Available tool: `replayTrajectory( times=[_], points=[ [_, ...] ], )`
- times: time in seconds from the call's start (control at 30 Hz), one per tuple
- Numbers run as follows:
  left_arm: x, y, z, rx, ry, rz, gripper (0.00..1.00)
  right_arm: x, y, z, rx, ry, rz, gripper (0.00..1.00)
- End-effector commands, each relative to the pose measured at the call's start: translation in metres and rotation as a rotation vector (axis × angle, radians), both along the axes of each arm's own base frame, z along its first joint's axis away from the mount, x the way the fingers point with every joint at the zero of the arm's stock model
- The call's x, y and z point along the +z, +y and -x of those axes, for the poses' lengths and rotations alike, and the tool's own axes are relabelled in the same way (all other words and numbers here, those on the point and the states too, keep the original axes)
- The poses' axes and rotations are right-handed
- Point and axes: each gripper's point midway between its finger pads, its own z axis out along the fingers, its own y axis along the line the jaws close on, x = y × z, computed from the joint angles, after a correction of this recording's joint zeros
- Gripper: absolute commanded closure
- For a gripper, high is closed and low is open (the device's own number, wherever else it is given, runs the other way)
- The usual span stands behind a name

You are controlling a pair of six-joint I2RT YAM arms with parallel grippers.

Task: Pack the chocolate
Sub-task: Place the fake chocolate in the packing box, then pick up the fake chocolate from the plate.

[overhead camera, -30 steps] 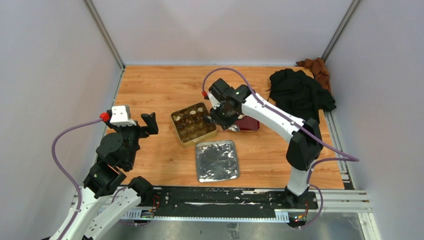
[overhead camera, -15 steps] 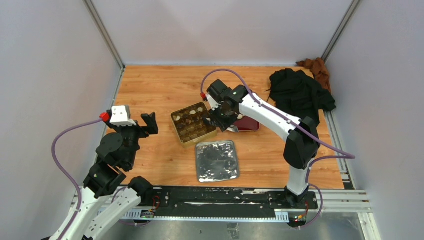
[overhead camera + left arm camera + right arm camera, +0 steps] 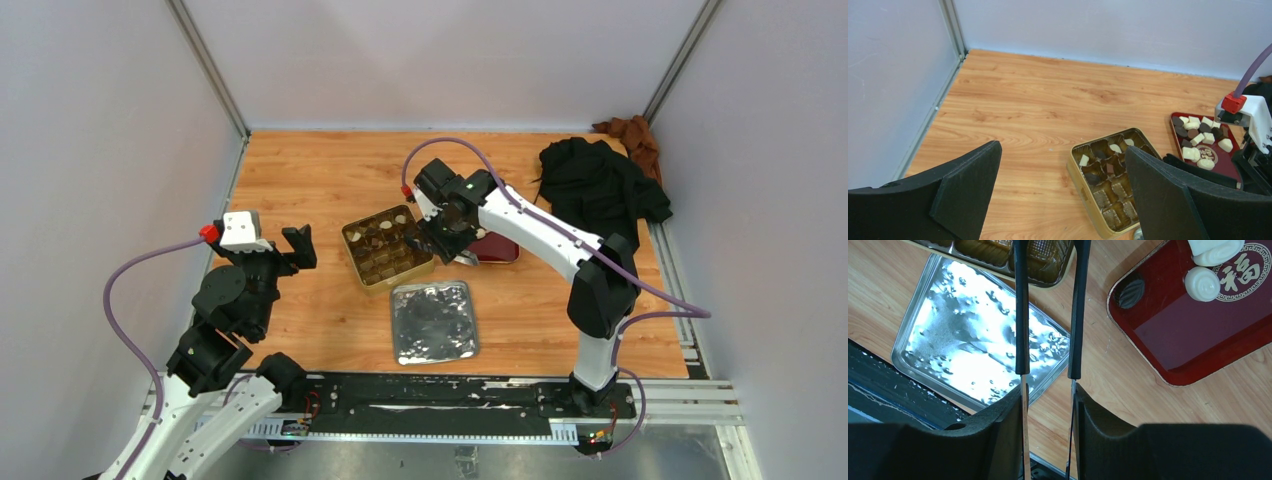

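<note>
My right jaws hang a little apart just right of the gold tin (image 3: 1082,192), I think to drop chocolate (image 3: 1225,145) into a cup. Most chocolate sits in the red tray (image 3: 1173,335). Left jaws rest wide, empty.

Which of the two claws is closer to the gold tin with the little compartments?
The right. The right gripper hangs at the gold tin's right edge, its fingers just beside it. The left gripper sits off to the tin's left, well apart.
</note>
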Motion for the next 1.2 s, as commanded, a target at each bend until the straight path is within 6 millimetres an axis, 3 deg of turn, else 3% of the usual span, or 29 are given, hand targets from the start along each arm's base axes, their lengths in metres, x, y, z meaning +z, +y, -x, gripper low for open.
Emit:
replayTrajectory(
  times=[0.0,0.2,0.53,0.93,1.17],
  points=[
    [0.001,0.001,-0.002,0.011,-0.009,0.003,0.00,0.015,-0.001,0.002,0.016,-0.033,0.010,0.60],
    [0.000,0.001,-0.002,0.011,-0.008,0.002,0.00,0.026,-0.009,0.003,0.007,-0.069,0.011,0.63],
    [0.000,0.001,-0.002,0.011,-0.008,0.003,0.00,0.040,-0.051,-0.002,-0.078,-0.138,0.060,0.65],
    [0.000,0.001,-0.002,0.008,-0.008,0.003,0.00,0.024,-0.105,-0.006,-0.194,-0.100,0.111,0.65],
    [-0.001,-0.001,-0.003,0.003,-0.003,0.000,0.00,0.003,-0.119,-0.013,-0.237,-0.060,0.108,0.65]
  ],
)
